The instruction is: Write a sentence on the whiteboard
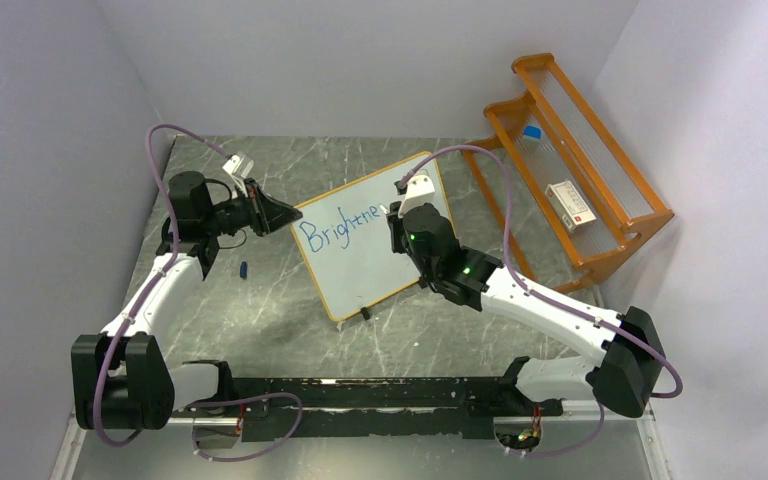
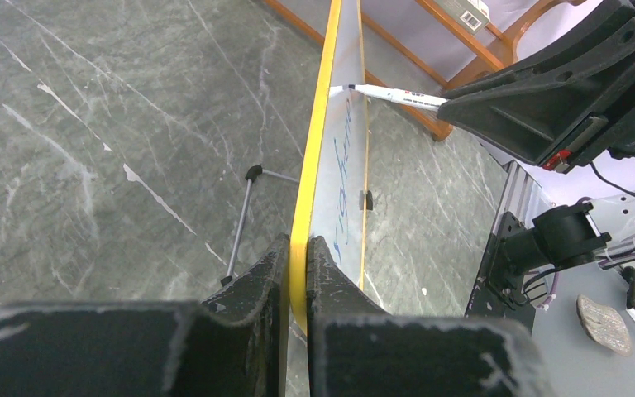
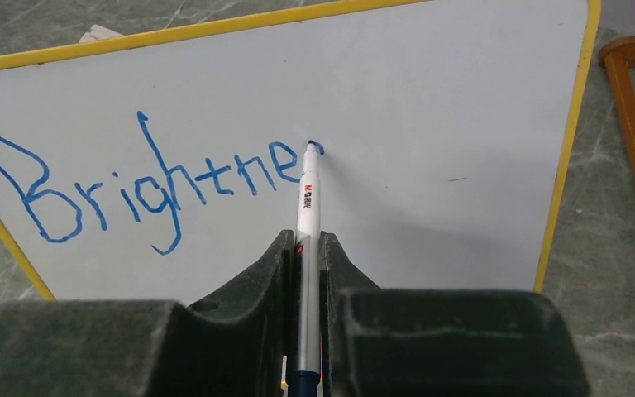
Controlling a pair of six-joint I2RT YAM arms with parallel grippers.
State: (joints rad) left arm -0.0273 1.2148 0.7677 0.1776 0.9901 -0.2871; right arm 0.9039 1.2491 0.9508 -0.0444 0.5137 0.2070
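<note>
The whiteboard (image 1: pixel 365 270) stands tilted mid-table on its black feet. My left gripper (image 1: pixel 282 213) is shut on its left edge; in the left wrist view both fingers pinch the yellow frame (image 2: pixel 318 132) at the gripper (image 2: pixel 298 241). The sentence (image 3: pixel 149 178) reads "Brightne" in blue, with a small fresh stroke after it. My right gripper (image 3: pixel 306 244) is shut on a white marker (image 3: pixel 307 198), whose tip touches the whiteboard (image 3: pixel 430 124) just right of the last letter. From above, the right gripper (image 1: pixel 400 215) covers the board's upper right part.
An orange wooden rack (image 1: pixel 575 160) stands at the back right and holds a small box (image 1: pixel 570 205). A small blue cap (image 1: pixel 244 269) lies on the marble table left of the board. Grey walls close in the left, back and right sides.
</note>
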